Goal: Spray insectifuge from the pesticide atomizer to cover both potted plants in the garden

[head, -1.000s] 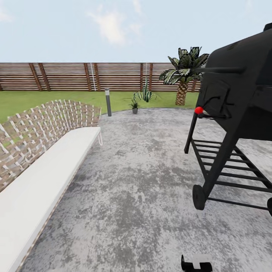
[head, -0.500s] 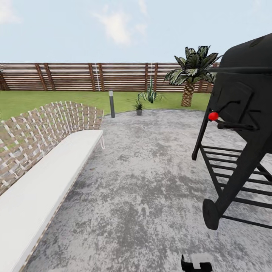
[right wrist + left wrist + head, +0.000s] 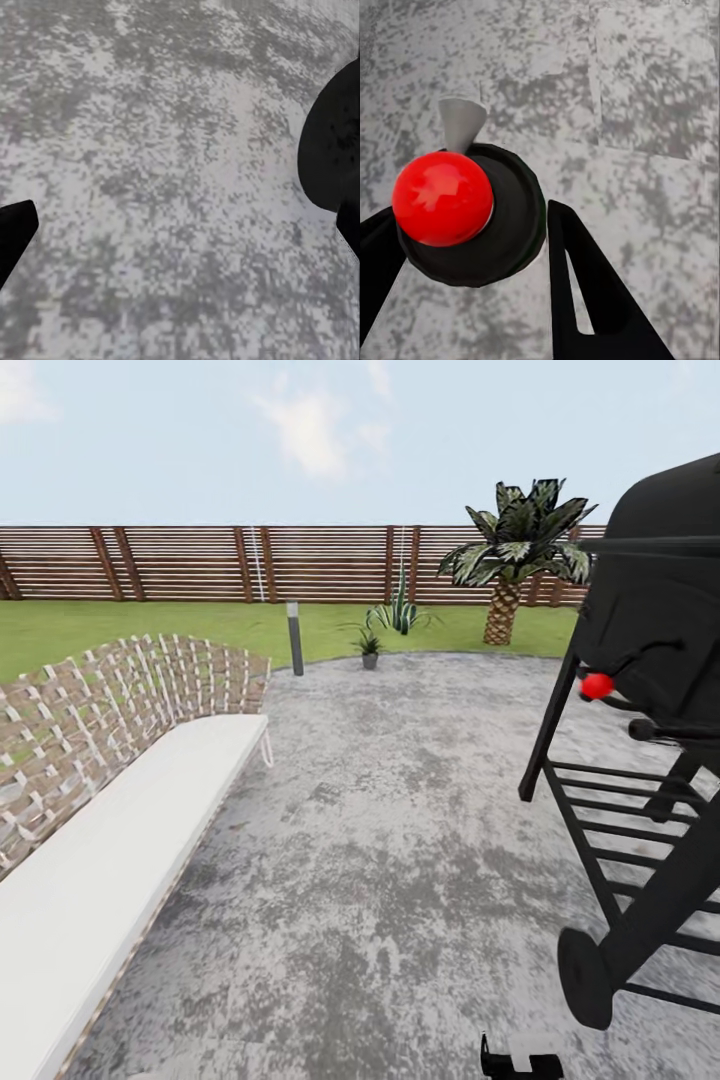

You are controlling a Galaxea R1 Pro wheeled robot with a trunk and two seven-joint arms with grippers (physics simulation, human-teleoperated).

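Head camera: stands high and faces forward and slightly down across the mottled grey paving point(image 3: 380, 840). The slatted fence point(image 3: 200, 563) runs far off from 10 to 1 o'clock, a woven bench point(image 3: 120, 780) lies near at 9 o'clock, and a black grill point(image 3: 655, 660) stands near at 3 o'clock.

Left wrist camera: looks steeply down along the left pincer point(image 3: 472, 300), very near a black atomizer point(image 3: 484, 225) with a red ball top, the paving point(image 3: 645, 97) behind it.

Right wrist camera: looks down at close range between the dark fingers point(image 3: 15, 229) onto the paving point(image 3: 165, 180).

Shared ground: the grey paving, present in all three views.
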